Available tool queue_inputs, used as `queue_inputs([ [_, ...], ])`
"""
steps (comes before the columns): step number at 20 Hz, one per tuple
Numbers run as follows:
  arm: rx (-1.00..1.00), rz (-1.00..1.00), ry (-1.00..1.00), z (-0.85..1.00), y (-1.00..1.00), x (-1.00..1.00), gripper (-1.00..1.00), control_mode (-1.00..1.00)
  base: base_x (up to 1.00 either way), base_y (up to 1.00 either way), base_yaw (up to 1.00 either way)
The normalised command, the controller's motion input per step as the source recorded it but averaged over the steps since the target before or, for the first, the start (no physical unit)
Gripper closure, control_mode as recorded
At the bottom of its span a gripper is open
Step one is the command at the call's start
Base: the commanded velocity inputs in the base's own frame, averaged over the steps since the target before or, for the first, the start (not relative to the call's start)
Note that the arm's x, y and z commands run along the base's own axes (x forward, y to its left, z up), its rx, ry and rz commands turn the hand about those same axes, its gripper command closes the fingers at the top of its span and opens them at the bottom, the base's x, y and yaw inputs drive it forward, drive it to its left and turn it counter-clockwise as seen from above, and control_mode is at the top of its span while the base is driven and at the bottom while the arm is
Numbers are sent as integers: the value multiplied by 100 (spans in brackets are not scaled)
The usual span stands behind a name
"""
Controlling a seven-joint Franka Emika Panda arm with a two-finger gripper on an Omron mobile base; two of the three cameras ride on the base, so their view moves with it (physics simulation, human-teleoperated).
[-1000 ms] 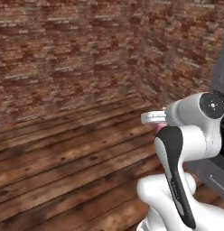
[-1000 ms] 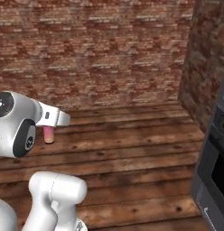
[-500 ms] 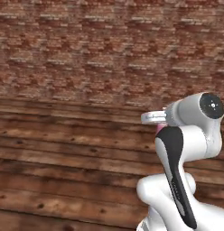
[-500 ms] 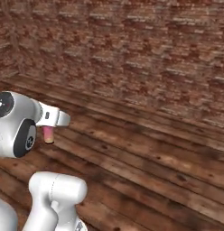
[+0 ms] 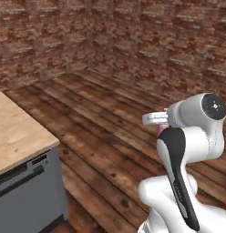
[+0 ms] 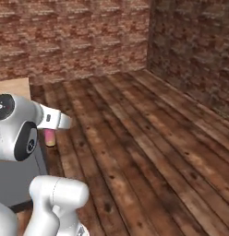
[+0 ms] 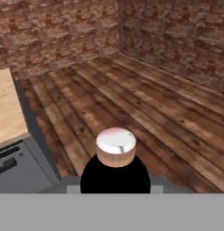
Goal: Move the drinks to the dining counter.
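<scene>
Held thing: small pink bottle (image 7: 115, 151), seen end-on at lower centre of the hand view, its pale round end facing the camera and its dark part below; in the right base view a pink stub (image 6: 50, 137) hangs under my wrist at centre left, and in the left base view a sliver of pink (image 5: 161, 130) peeks out beside the arm at right of centre.
Fingers: closed around the pink bottle, as far as I can judge; the fingertips themselves are hidden behind it.
Bottle off the ground: yes, it rides in the air above the wooden floor (image 6: 148, 138), touching no surface.
Desk: a light wood top on a grey base (image 5: 17, 132) enters at the left edge of the left base view; the same corner (image 7: 7, 108) sits at the left of the hand view. I take it for the dining desk, though no sink shows on this part.
Other drinks: I cannot say where the black and yellow bottles are.
Progress: this bottle is picked up and in transit, not yet set down.
Left to do: bring it over the wood top, lower it upright, let go, then see to the other bottles.
</scene>
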Motion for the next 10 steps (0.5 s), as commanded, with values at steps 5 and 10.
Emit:
queue_inputs([
  [5, 0, 0, 0, 0, 0, 0, 100, 100, 0, 62, 86],
  [10, 0, 0, 0, 0, 0, 0, 100, 100, 11, 67, 77],
])
